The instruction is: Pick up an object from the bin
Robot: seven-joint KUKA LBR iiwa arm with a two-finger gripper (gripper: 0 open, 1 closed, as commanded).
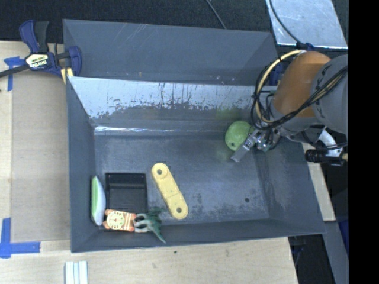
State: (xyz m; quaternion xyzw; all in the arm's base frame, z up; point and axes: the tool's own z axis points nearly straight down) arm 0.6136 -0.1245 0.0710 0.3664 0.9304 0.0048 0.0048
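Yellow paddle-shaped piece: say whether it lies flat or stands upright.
Flat. The yellow piece lies with its broad face up on the bin floor.

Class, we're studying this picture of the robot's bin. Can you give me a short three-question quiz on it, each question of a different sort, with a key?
1. True or false: the pincer hangs over the yellow bar.
2. Which thing lies just left of the yellow bar? A. black tray B. blue sponge C. red cup
3. Fill in: the thing nearest the pincer is a ___ ball.

Key: 1 false; 2 A; 3 green.
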